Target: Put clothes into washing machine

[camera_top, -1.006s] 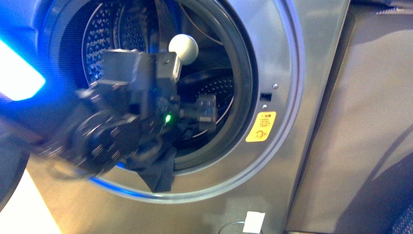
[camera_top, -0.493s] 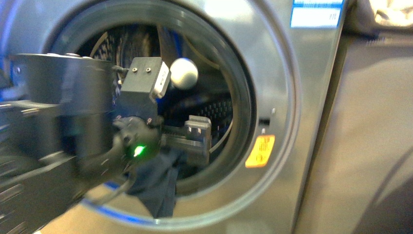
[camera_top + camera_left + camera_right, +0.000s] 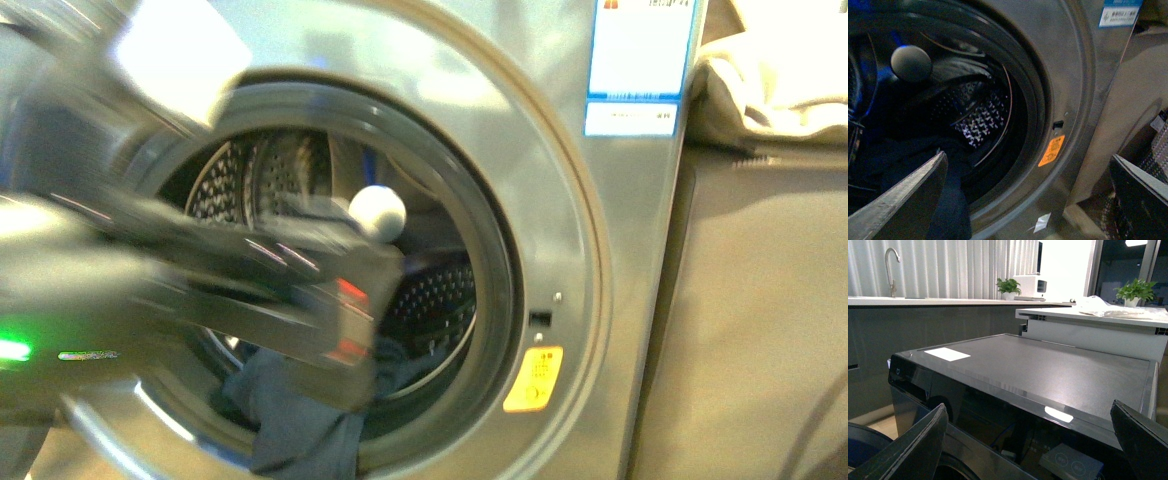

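Porthole (image 3: 440,290) open (clothes (image 3: 300,425) over rim)

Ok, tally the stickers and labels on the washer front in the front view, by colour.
Blue-and-white energy label: 1
Orange warning sticker: 1
Total: 2

Nothing is reading clearly: the washing machine (image 3: 600,250) is carrying a blue label (image 3: 637,65) and an orange sticker (image 3: 533,379), print too blurred.
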